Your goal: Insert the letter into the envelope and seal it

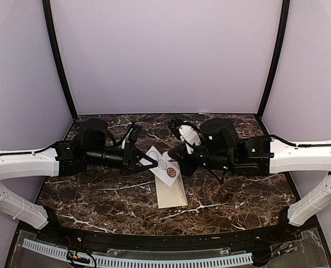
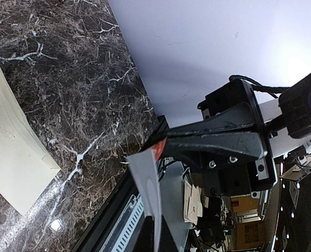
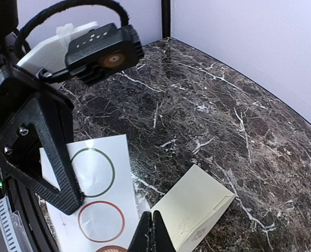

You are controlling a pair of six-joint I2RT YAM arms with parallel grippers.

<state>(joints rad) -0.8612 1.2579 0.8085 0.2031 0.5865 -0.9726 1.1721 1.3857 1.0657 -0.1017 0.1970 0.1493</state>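
1. Nearest the arm bases, the envelope lay flat on the marble table, plain cream, with neither gripper touching it. The letter showed in no view. It was probably inside the envelope already, but that was unconfirmed. Could not tell whether the flap was down.
2. Just beyond and above the envelope, a white sticker sheet hung off the surface between the two arms. It carried a green ring, a red ring and a brown seal at its near end.
3. The left gripper was clamped on the sheet's left edge. In the right wrist view one of its fingers lay across the sheet's top face.
4. The right gripper had its fingers pressed together with no gap, tips at the sheet's right edge. Could not tell whether they nipped paper, seal or nothing.
5. Farther off, the marble ran to the back wall.
6. Risks, as judged:
   - Opposed pulls could tear the sheet or drag it out of the left clamp.
   - A peeled seal might stick to a fingertip or fold onto itself.
   - Nothing pinned the envelope, so pressing the seal down could skid it, or land the seal off the flap.
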